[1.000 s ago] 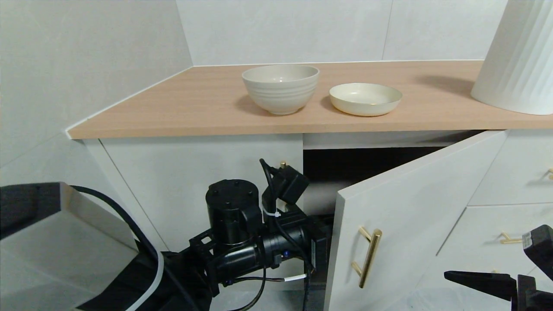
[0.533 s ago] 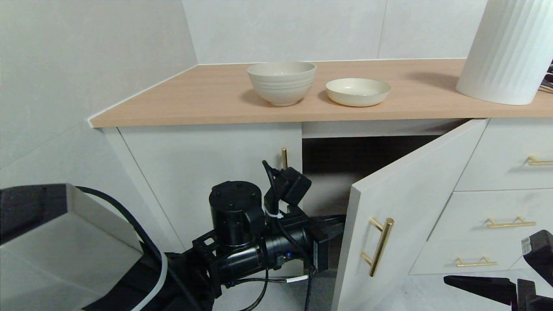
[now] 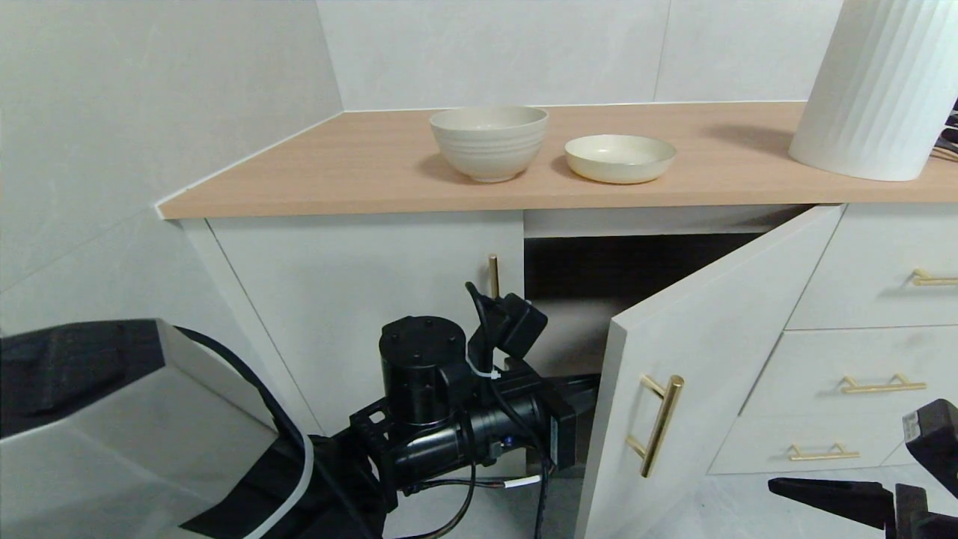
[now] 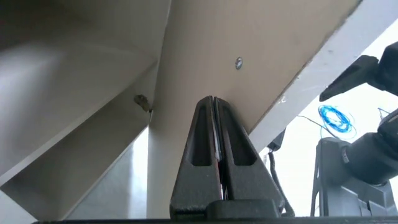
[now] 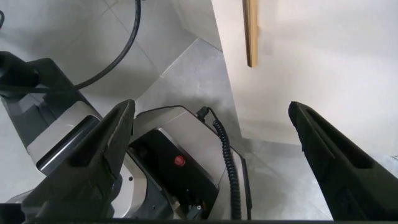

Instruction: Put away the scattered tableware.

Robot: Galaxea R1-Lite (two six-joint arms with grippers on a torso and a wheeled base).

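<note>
Two pieces of tableware are out, none put away yet. Cream bowl (image 3: 489, 142) and shallow dish (image 3: 620, 158) both sit on the tabletop (image 3: 337, 180), above the cabinet door (image 3: 718, 344) and slightly toward its free edge. The dish is the nearer of the two to the door's hinge side, and they stand just apart, not touching. Both are upright and empty as far as I can see.

Door is swung partway open, gold handle (image 3: 658, 423) on its outer face, and the dark cabinet opening (image 3: 636, 277) is exposed behind it. So access looks done, or nearly.

Left pincer (image 4: 213, 102) is clenched on nothing, fingers pressed flat together. Its tips are up at the door's inner face; I cannot tell if they actually touch. From the head camera that arm sits low, tucked behind the door's free edge. My guess is that it is pushing the door wider.

Right pincer (image 5: 211, 112) is released, spread wide and holding nothing. It sits low in the head view, to the right of the door's handle.

Left to do: both pick-ups, both placements inside the opening behind the door, and probably closing the door. Early stage overall.

Also there: a tall white ribbed vessel (image 3: 883, 90) on the tabletop past the door's hinge side, and drawers (image 3: 861, 359) beside the hinge.
</note>
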